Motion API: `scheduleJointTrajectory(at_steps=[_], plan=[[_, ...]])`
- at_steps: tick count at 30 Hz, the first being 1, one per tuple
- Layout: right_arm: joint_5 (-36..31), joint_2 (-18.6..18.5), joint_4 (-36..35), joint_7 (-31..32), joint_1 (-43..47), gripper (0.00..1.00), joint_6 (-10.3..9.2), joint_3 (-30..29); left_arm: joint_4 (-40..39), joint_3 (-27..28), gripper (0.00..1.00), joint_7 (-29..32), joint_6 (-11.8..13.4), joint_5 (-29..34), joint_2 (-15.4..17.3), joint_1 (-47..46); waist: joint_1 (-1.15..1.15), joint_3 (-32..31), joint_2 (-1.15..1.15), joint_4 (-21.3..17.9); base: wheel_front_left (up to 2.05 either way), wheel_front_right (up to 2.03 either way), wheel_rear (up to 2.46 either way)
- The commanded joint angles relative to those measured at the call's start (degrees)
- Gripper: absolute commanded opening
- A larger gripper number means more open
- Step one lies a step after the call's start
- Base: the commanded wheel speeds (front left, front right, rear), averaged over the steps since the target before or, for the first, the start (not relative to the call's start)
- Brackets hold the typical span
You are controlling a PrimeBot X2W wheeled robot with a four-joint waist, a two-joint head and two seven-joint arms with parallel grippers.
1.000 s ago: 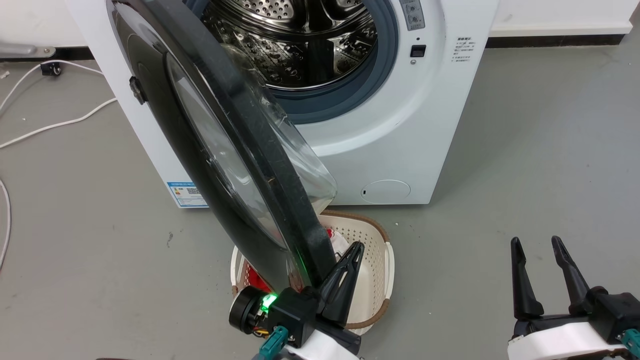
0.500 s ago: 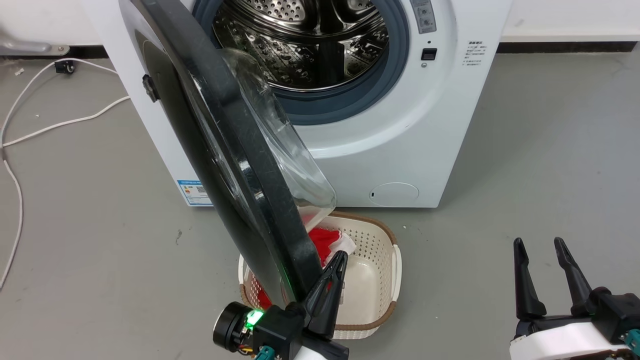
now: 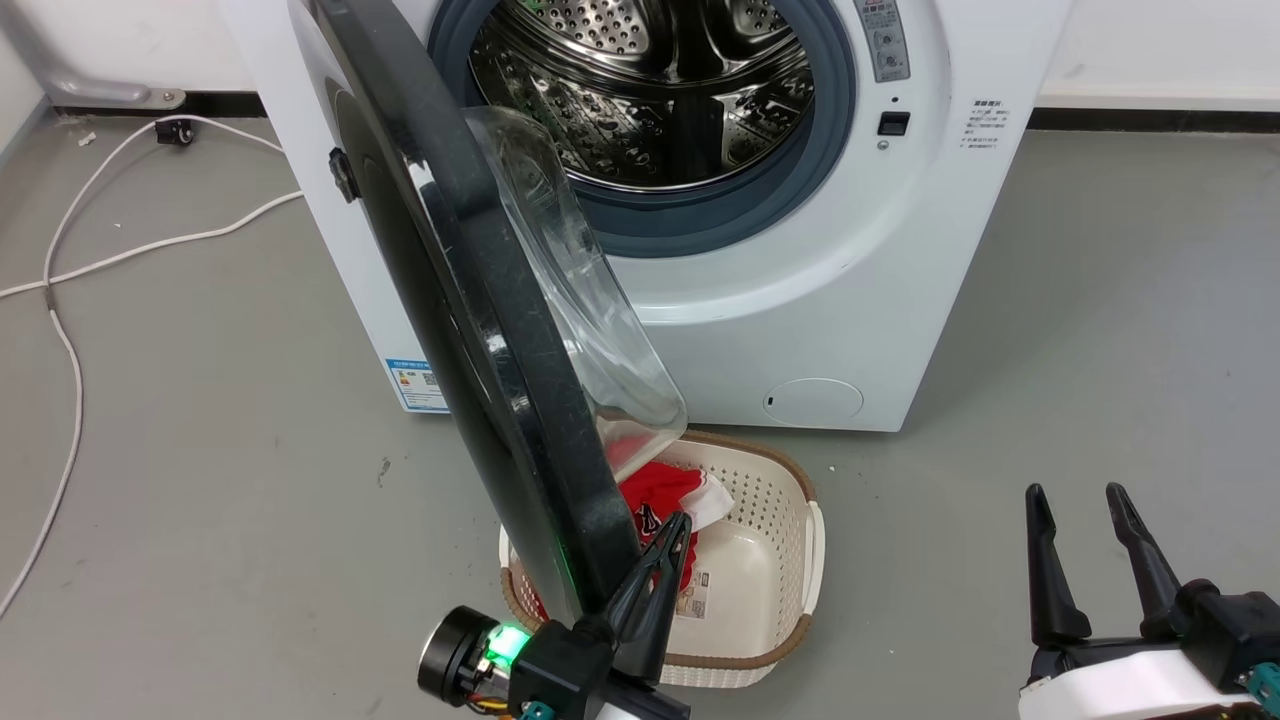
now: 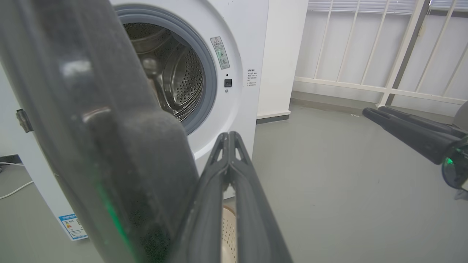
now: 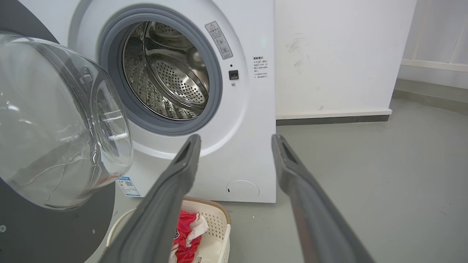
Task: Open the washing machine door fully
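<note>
Across the floor at the far left of the head view, a white cable (image 3: 47, 288) trails up to the washer's left side. It would matter only if the robot's base rolls that way while following the door's swing.

Next comes the washing machine door (image 3: 480, 330). It hangs from the washer's left side and stands out from the front, roughly edge-on to the head camera, with its glass bowl bulging to the right. By my judgement it is open partway, not fully.

The left gripper (image 3: 678, 525) lies against the inner side of the black rim's lower end. Its two fingers are pressed together with nothing between them, as the left wrist view also shows. That is the main risk: the rim is only leaned on, not clamped. The fingers could slide off the glossy edge, and the door could then swing back toward the opening. Pushing hard at the end of the swing could strain the hinge.

Just beneath sits a basket (image 3: 812, 545) holding a red cloth (image 3: 655, 495). A low arm could knock it aside.

On the right, the right gripper (image 3: 1075, 492) hangs with its fingers spread apart, holding nothing and well clear of the washer.
</note>
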Motion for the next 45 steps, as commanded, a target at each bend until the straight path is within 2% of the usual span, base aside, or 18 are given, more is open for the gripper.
scheduleJointTrajectory(at_steps=[1, 5, 13, 27, 34, 45], plan=[[0.42, 0.14, -0.03, 0.03, 0.44, 1.0, -0.04, -0.02, 0.26, 0.63, 0.0, 0.06, 0.12, -0.37, 0.4, -1.23, 0.0, -0.03, 0.0, 0.08, 0.0, 0.0, 0.0], [0.54, 0.14, 0.05, 0.26, 0.47, 1.0, -0.04, 0.2, 1.2, 0.49, 0.0, 0.04, -0.51, -0.65, 0.36, -2.19, 0.0, -0.11, 0.0, 0.14, 0.0, 0.0, 0.0], [0.66, 0.14, -0.06, 0.43, 0.81, 1.0, -0.04, -0.37, 1.19, 1.47, 0.0, -0.45, 0.89, -0.79, 0.55, -1.67, 0.0, 0.13, 0.0, 0.79, 0.0, 0.0, 0.0], [0.16, 0.13, -0.59, 0.85, 0.09, 1.0, -0.04, -0.82, -1.43, 2.27, 0.0, -0.4, 3.81, -1.16, 1.22, 1.3, 0.0, 0.73, 0.0, 7.06, 0.0, 0.0, 0.0], [0.12, 0.13, -0.92, 0.89, 0.0, 1.0, -0.04, -0.78, -1.91, 4.9, 0.0, -0.48, 5.35, -1.9, 2.41, 1.43, 0.0, 1.12, 0.0, 8.81, 0.0, 0.0, 0.0], [0.3, 0.14, -0.56, 1.03, -0.23, 1.0, -0.04, -0.69, -2.79, 11.38, 0.0, -0.5, 8.02, -4.08, 4.99, 0.87, 0.0, 1.37, 0.0, 9.11, 0.0, 0.0, 0.0]])
